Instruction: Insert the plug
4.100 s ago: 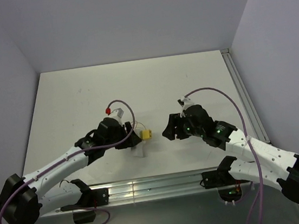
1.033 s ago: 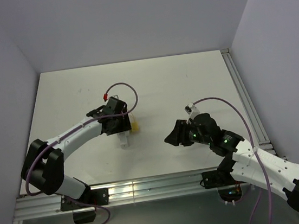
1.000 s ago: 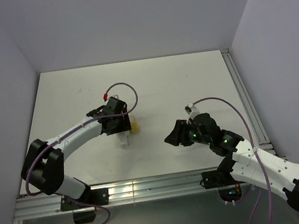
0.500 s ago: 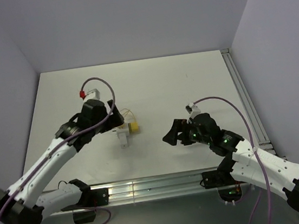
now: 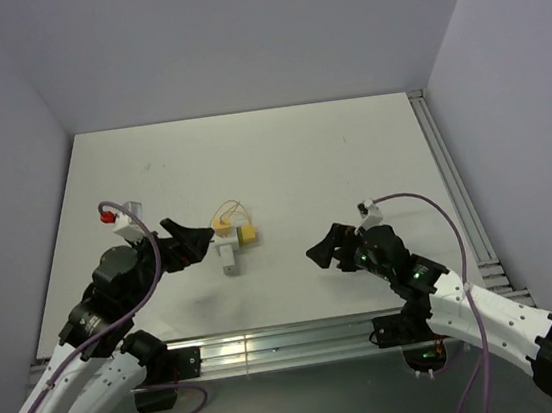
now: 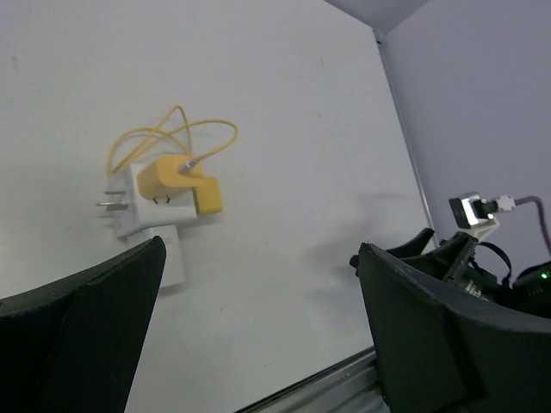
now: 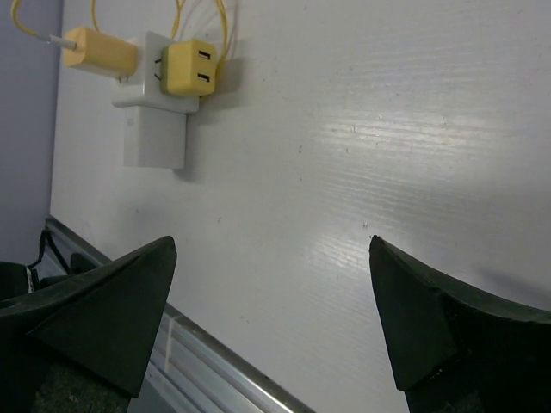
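Observation:
The small yellow plug (image 5: 246,235) sits against the white block (image 5: 227,256) at the table's middle. It shows with two dark slots in the right wrist view (image 7: 189,67). Beside it on the same white block (image 7: 155,129) (image 6: 138,215) is a yellow connector (image 7: 99,50) (image 6: 164,178) with a thin yellow wire loop (image 5: 226,213). My left gripper (image 5: 188,245) (image 6: 258,249) is open and empty, just left of the block. My right gripper (image 5: 324,251) (image 7: 273,245) is open and empty, well to the right of it.
An aluminium rail (image 5: 273,343) runs along the near table edge, and it shows in the right wrist view (image 7: 215,361). Another rail (image 5: 449,175) lines the right edge. Grey walls enclose the left, back and right sides.
My left gripper has drawn back from over the white block toward the left and stands open. The block, plug and wire lie uncovered. My right gripper stays almost in place.

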Robot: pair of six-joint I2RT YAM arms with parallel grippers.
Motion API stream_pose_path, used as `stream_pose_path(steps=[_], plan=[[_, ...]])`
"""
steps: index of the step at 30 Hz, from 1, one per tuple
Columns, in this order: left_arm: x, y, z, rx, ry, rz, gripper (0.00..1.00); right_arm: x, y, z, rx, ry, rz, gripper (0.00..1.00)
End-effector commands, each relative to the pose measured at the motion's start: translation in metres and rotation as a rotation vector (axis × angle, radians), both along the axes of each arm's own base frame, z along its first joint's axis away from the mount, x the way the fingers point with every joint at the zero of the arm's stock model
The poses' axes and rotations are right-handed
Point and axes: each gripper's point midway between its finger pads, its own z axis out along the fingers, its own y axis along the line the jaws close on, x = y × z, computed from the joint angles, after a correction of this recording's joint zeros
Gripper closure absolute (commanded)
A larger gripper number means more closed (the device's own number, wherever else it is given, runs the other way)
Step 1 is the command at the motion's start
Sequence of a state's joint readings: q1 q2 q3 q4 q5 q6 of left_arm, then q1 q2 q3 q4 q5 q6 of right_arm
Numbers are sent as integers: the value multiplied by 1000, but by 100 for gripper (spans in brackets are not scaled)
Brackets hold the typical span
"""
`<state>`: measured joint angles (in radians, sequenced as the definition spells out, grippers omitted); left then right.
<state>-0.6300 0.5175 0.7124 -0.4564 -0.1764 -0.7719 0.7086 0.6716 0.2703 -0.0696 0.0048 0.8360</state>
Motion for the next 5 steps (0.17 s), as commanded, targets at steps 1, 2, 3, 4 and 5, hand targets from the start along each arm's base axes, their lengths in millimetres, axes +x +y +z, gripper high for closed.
stream_pose_path(steps=[1,2,3,4,5], plan=[[-15,-18,24,-155,-129,-120,1,12,1,28,138,-140,-55,0],[-24,-21,29,-209,-180,-163,0,11,1,29,150,-148,-55,0],[-28,-24,29,-250,-188,-180,1,10,-1,29,164,-164,-56,0],[-33,-26,32,-286,-210,-205,1,9,-1,31,174,-174,-51,0],[-44,-31,36,-343,-255,-268,0,6,-1,36,188,-207,-34,0]])
